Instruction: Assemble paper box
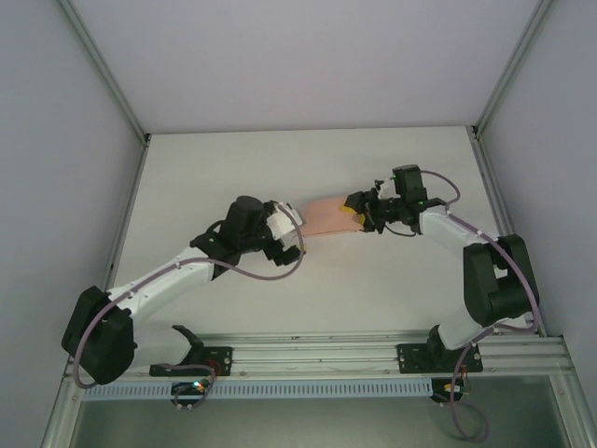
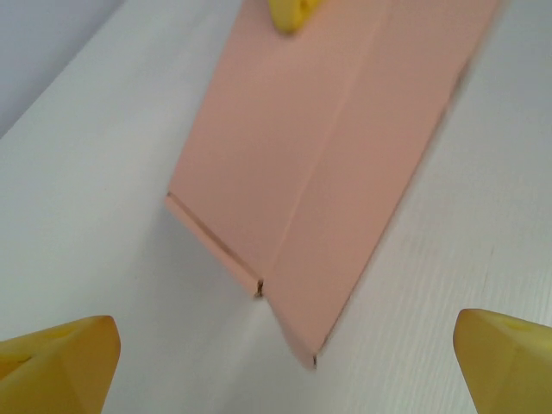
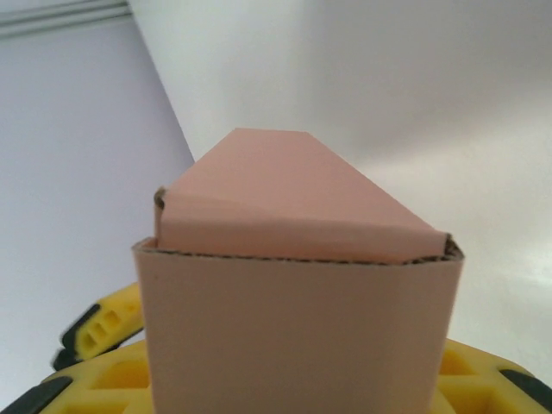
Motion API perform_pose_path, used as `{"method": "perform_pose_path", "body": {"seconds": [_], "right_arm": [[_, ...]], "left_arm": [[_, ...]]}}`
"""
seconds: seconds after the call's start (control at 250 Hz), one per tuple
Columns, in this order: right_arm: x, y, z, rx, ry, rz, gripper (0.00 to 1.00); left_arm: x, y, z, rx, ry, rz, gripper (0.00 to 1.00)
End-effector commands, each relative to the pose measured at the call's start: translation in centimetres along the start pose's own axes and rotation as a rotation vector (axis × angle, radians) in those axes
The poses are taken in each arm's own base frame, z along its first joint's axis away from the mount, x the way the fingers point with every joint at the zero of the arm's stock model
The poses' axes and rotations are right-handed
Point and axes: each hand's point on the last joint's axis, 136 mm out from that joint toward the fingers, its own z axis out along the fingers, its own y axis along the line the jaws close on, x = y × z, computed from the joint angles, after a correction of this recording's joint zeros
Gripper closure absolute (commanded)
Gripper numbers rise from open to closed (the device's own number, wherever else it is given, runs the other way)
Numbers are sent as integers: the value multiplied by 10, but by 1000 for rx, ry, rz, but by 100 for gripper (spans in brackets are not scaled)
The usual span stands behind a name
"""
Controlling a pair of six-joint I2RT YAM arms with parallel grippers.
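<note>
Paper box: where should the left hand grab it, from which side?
Likely the free end of the paper box, coming lengthwise from the left: the right hand pinches the opposite end, and the open left hand faces that thin folded edge.

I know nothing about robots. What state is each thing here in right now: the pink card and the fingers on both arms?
paper box: folded along its creases, not yet a finished box, held at one end.
right gripper: fingers shut on the paper box.
left gripper: fingers wide open, holding nothing, facing the box's free end.
</note>
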Motion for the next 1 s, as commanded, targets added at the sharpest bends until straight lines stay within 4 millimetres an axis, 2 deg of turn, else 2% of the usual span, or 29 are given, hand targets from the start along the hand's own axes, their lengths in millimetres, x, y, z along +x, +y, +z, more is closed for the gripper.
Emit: {"method": "perform_pose_path", "body": {"seconds": [0.0,0.148,0.391,0.571,0.743,0.823,0.998], "right_arm": [[36,5,-12,-1,169,195,57],[42,14,-15,-20,205,226,59],[46,19,-18,-36,219,262,59],[50,25,-17,-59,236,267,58],[52,23,-16,-51,247,267,57],[53,21,-15,-49,252,271,57],[56,17,-13,-47,269,279,53]], "left_arm": [[7,8,5,-52,96,201,0],[1,-4,21,-45,85,273,0],[-14,-1,28,-91,4,314,0],[-13,-3,38,-62,13,312,3],[-24,-7,41,-43,-45,291,18],[-31,-7,37,-51,-87,285,33],[-36,-8,32,-65,-122,285,46]]}}
